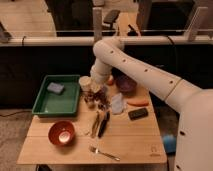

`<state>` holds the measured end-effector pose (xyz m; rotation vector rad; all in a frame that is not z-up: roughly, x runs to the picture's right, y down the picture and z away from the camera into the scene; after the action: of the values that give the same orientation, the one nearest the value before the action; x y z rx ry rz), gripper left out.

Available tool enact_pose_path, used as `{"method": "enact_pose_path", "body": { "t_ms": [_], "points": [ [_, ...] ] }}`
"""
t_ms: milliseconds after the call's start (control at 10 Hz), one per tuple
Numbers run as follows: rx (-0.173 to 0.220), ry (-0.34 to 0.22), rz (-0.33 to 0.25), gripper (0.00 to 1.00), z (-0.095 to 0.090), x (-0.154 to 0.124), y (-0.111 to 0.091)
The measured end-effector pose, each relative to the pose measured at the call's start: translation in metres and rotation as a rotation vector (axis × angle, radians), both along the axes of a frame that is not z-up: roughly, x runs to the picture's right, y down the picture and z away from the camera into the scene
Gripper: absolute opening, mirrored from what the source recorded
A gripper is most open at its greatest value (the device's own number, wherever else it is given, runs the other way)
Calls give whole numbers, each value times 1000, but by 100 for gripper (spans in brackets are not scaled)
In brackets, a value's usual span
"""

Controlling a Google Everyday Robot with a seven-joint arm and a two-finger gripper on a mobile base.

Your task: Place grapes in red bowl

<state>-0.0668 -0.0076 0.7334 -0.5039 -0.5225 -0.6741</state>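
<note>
Grapes (103,98) show as a dark reddish-purple clump against the back middle of the desk (135,140), just right of the green tray (46,106) and well apart from the red bowl (62,133), which stands near the front left corner with its pale inside bottom showing and nothing in it. The pincer (98,91) hangs right over the bunch, at its upper left edge. Whether it is apart, together, or clamped on the fruit cannot be told, nor whether it touches the bunch at all. The white arm (142,75) reaches in from the right side, bends at a rounded elbow above the back edge of the desk, and drops steeply to the pincer.

Close around the bunch: a pale tan cup (84,82) just behind and to the left, a white crumpled lump (117,104) just to the right, and two long dark utensils (103,124) lying side by side in front, pointing toward the front edge. Farther right are a purple bowl (125,84) at the back, an orange carrot (137,102) in front of it, and a black block (137,113) nearer the viewer. A blue-grey sponge (55,88) rests in the far part of the green tray. A fork (104,153) lies near the front edge, right of the red bowl and apart from it.
</note>
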Motion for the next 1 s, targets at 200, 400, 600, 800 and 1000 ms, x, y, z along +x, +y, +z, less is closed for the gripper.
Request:
{"method": "enact_pose_path", "body": {
  "t_ms": [200, 400, 600, 800, 1000],
  "points": [
    [7, -29, -52, 0, -10, -26, 2],
    [15, -43, -88, 0, -18, -44, 6],
    [29, -66, -130, 0, -33, -69, 16],
    [36, -90, -169, 0, -44, -87, 26],
    [38, -117, -201, 0, -53, -106, 37]
  ]
}}
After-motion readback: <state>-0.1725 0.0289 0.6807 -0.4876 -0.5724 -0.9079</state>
